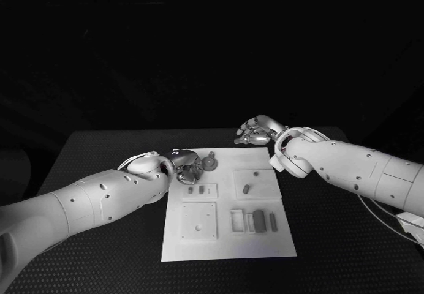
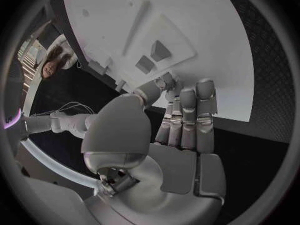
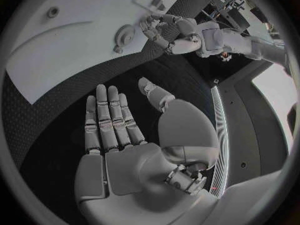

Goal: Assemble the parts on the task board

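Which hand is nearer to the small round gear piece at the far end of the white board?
Left. The left hand sits right beside the round gear piece on the white task board; the right hand hovers open beyond the board's far edge.

Head cam sits up high and looks down at the whole surface (image 1: 106,147), with the task board (image 1: 228,245) dead centre and both arms coming in from the sides. Each wrist cam is a fisheye right behind its own palm, super close. The left one faces the board's far end; the right one looks across at the left hand (image 3: 167,31) too, so all three share that board.
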Controlling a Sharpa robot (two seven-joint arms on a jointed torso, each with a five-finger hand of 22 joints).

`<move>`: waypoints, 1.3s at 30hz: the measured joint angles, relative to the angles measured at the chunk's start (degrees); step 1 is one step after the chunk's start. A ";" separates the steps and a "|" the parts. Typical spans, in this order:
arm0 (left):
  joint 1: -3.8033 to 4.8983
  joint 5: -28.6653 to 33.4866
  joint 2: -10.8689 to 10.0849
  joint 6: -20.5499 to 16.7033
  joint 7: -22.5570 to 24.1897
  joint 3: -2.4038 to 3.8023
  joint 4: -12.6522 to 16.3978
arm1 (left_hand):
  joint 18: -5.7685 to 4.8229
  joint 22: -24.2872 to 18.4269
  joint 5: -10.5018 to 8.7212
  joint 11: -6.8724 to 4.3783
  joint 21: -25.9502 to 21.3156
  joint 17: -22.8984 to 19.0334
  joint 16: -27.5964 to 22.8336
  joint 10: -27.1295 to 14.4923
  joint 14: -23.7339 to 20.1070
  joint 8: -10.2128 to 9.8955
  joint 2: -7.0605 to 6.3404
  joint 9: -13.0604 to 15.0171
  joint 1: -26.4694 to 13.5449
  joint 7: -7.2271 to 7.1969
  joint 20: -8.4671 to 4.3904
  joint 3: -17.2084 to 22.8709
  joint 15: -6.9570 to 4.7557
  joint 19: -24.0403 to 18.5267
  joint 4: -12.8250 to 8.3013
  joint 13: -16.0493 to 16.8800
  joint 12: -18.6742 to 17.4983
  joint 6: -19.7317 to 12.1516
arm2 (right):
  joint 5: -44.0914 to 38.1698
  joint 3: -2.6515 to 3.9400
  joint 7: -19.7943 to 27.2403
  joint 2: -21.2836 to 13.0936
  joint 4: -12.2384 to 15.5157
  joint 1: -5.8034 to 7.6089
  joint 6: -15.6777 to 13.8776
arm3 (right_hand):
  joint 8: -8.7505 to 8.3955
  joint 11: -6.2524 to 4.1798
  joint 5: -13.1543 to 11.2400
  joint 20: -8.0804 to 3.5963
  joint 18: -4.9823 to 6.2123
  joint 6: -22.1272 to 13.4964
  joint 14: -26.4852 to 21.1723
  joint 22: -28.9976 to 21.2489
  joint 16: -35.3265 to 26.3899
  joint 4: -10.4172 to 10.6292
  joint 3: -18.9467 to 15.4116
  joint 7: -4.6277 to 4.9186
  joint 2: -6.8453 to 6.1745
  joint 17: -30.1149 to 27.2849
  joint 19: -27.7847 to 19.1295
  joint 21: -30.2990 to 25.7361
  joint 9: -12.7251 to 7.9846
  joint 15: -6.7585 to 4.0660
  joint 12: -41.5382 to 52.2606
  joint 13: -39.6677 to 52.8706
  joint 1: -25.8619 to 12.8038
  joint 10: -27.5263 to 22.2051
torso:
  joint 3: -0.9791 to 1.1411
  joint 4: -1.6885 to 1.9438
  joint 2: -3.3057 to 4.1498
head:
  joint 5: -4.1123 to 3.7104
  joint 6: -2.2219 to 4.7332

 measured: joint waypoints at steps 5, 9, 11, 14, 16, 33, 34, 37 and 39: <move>-0.14 0.05 -0.12 0.03 -0.28 -0.01 -0.02 | 0.23 0.00 -0.23 0.21 0.22 0.06 0.00 -0.62 -0.19 -0.22 -0.56 0.00 -0.56 -0.13 0.31 -0.15 0.19 -0.11 0.15 0.37 -0.01 -0.57 | 0.00 0.00 -0.01 -0.01 -0.02 0.00 0.02 | 0.00 0.00 0.00 0.00 0.00 0.00 0.00 0.06 -0.21 0.00 0.00 0.00 0.00 0.03 0.00 0.00 -0.06 0.00 0.00 -0.07 0.00 0.00 | -0.01 0.00 0.01 | -0.03 0.01; -0.14 0.09 -0.31 0.06 -0.34 -0.01 0.10 | 0.41 -0.01 -0.23 0.29 0.22 0.05 0.00 -0.75 -0.19 -0.21 -0.69 0.00 -0.69 -0.09 0.31 -0.15 0.20 -0.11 0.15 0.30 -0.14 -0.93 | 0.01 0.00 -0.01 -0.03 -0.02 0.00 0.03 | 0.00 0.00 0.00 0.00 0.01 -0.20 0.00 0.12 -0.21 0.00 0.00 -0.20 0.00 0.03 0.00 0.00 -0.06 0.00 0.00 -0.07 0.00 0.00 | -0.01 0.00 0.01 | -0.03 0.01; -0.15 0.12 -0.38 0.06 -0.34 -0.01 0.19 | 0.46 -0.01 -0.23 0.38 0.22 0.05 0.00 -0.88 -0.20 -0.44 -0.83 0.00 -0.55 -0.09 0.31 -0.31 0.20 -0.11 -0.01 0.25 -0.19 -0.93 | 0.01 0.00 -0.01 -0.06 -0.02 0.00 0.04 | 0.00 0.00 0.00 0.00 0.01 -0.20 0.00 0.12 -0.21 0.00 0.00 -0.20 0.00 0.03 0.00 -0.17 -0.06 0.00 0.00 -0.10 0.00 0.00 | -0.01 -0.01 0.01 | -0.03 0.01; -0.17 0.17 -0.50 0.03 -0.34 0.01 0.29 | 0.50 -0.01 -0.23 0.41 0.22 0.05 0.00 -1.05 -0.20 -0.44 -0.92 0.01 -0.46 -0.17 0.31 -0.31 0.20 -0.12 -0.01 0.20 -0.19 -1.01 | 0.01 0.00 -0.01 -0.11 -0.03 0.00 0.04 | 0.00 0.00 0.00 0.00 0.01 -0.20 0.00 0.12 -0.21 0.00 0.00 -0.20 0.00 0.06 0.00 -0.22 -0.06 0.00 0.00 -0.12 0.00 0.00 | 0.00 -0.01 0.01 | -0.03 0.02; -0.18 0.20 -0.58 0.00 -0.33 0.03 0.36 | 0.52 -0.01 -0.23 0.47 0.22 0.05 0.00 -1.15 -0.20 -0.44 -0.92 0.01 -0.47 -0.18 0.31 -0.31 0.20 -0.11 -0.01 0.18 -0.20 -1.25 | 0.01 0.00 -0.01 -0.13 -0.03 0.00 0.04 | 0.00 0.00 0.00 0.00 0.01 -0.20 0.01 0.18 -0.21 0.00 0.00 -0.20 0.00 0.08 0.00 -0.22 -0.06 0.00 0.00 -0.12 0.00 0.00 | 0.00 -0.01 0.01 | -0.02 0.02; -0.31 1.41 -5.74 -1.65 -0.25 1.97 0.46 | 0.68 -0.02 -0.23 0.22 0.22 0.00 -0.13 -1.04 -0.49 0.17 -1.75 0.56 -1.29 0.43 0.97 -0.54 0.49 -0.36 0.22 1.02 0.65 -0.81 | -5.65 -0.01 -0.06 -2.85 0.14 -0.02 2.55 | 1.88 -1.73 0.00 -0.59 0.11 2.73 5.33 1.43 1.82 -1.71 0.59 -0.72 0.29 2.47 5.97 0.40 0.21 -2.15 2.10 -0.19 2.72 4.25 | 0.01 0.08 -0.01 | -0.68 1.13; -0.25 1.89 -6.30 -1.89 -0.20 2.22 0.55 | 1.07 -0.02 -0.23 0.17 0.10 -0.32 -0.82 -0.77 -0.96 0.17 -2.18 0.66 -1.73 0.53 1.33 -0.80 0.51 -0.79 0.48 1.19 0.65 -0.72 | -6.78 -0.01 -0.11 -3.26 0.25 -0.05 2.98 | 2.16 -2.18 0.00 -0.68 1.03 3.40 6.62 1.43 2.44 -1.83 0.71 -1.07 0.30 2.98 7.41 0.57 0.33 -2.85 2.44 -0.11 2.72 5.27 | -0.01 0.10 -0.02 | -0.81 1.20; 0.33 5.63 -7.99 -2.83 0.06 2.87 0.74 | 1.44 -0.07 -0.23 0.22 -2.19 -1.66 -3.42 -0.76 -2.92 0.51 -2.48 1.03 -3.04 0.54 1.62 -1.16 0.84 -3.13 0.84 1.57 0.65 -0.71 | -11.18 -0.02 -0.23 -4.44 0.65 -0.31 4.14 | 2.65 -3.08 0.00 -0.88 2.30 4.59 9.79 1.43 3.98 -1.93 0.81 -1.66 0.30 4.45 11.23 1.22 0.39 -4.44 2.45 -0.11 2.71 7.64 | -0.01 0.16 -0.05 | -1.06 1.41; 0.91 10.34 -9.14 -3.46 0.38 3.07 0.84 | 1.47 -1.00 -0.23 0.49 -4.43 -2.81 -5.87 -1.00 -4.30 0.96 -2.15 1.32 -3.61 0.79 1.93 -1.21 1.19 -4.87 0.89 1.89 0.65 -0.46 | -14.25 -0.07 -0.26 -5.16 0.89 -0.59 4.85 | 2.67 -3.56 0.00 -0.99 3.17 5.18 11.72 1.27 4.79 -2.09 0.97 -1.80 0.19 5.70 13.78 1.53 0.39 -5.48 1.64 -0.27 2.82 9.32 | 0.03 0.15 -0.07 | -1.13 1.58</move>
